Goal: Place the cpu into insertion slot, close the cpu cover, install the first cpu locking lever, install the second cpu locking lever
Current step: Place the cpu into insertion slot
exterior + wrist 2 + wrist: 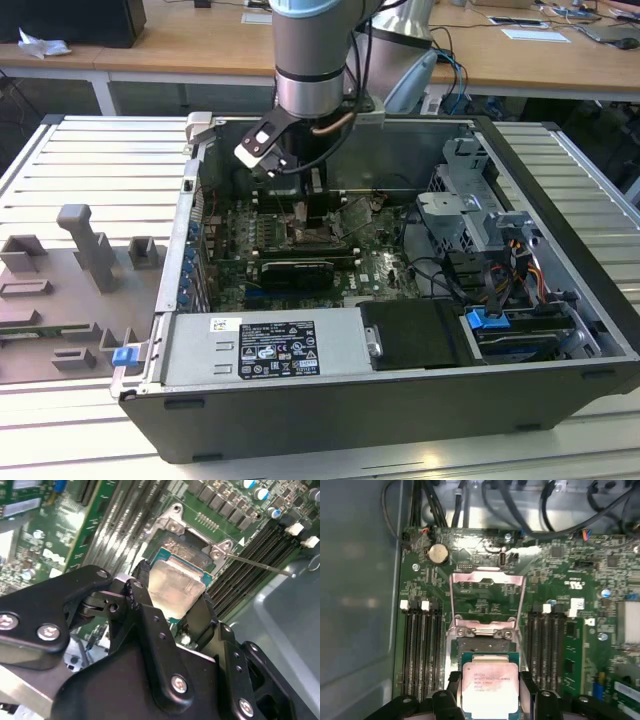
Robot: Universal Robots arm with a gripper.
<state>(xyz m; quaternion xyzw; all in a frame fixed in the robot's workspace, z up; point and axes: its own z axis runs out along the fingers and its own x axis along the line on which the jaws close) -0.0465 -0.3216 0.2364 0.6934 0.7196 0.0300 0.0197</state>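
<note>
Deep inside the open computer case (300, 420), over mid-motherboard (385, 265), my gripper (312, 215) hangs low. In the second wrist view its jaws are pinched narrowly on opposite edges of the cpu (175, 585), just above the insertion slot (182, 545). In the first wrist view the cpu cover (487, 576) stands tipped back. I judge the chip light, stiff, slick-faced and fragile underneath, so I'd grip it by the edges only.

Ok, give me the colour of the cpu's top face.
The cpu face is pale silver metal, edged in green; the first wrist view shows it best.
</note>
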